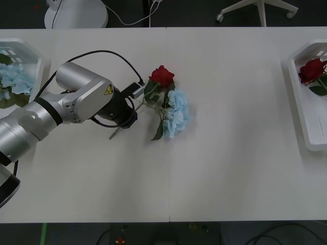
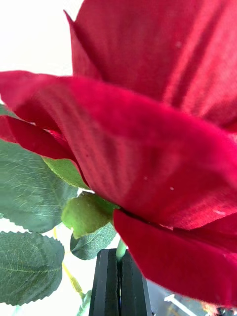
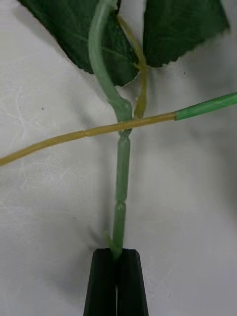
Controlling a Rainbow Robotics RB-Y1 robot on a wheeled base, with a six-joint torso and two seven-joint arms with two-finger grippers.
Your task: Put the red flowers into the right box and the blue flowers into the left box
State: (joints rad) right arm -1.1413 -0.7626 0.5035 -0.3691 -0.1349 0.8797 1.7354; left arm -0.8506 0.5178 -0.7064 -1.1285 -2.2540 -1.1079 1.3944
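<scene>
A red flower (image 1: 162,76) and a blue flower (image 1: 177,113) lie side by side mid-table, their stems crossing. My left gripper (image 1: 132,109) is at those stems; in the left wrist view its black fingers (image 3: 117,253) are shut on a pale green stem (image 3: 121,187), crossed by a yellowish stem (image 3: 98,131). The held stem carries the red bloom. My right gripper (image 2: 118,254) is shut on the stem of a red flower (image 2: 148,148) with green leaves (image 2: 29,197). The left box (image 1: 33,53) holds blue flowers (image 1: 15,76). The right box (image 1: 301,109) holds a red flower (image 1: 311,70).
The white table (image 1: 230,168) has open surface in front of and to the right of the two loose flowers. A white base (image 1: 76,13) and chair legs (image 1: 258,7) stand on the dark floor behind the table.
</scene>
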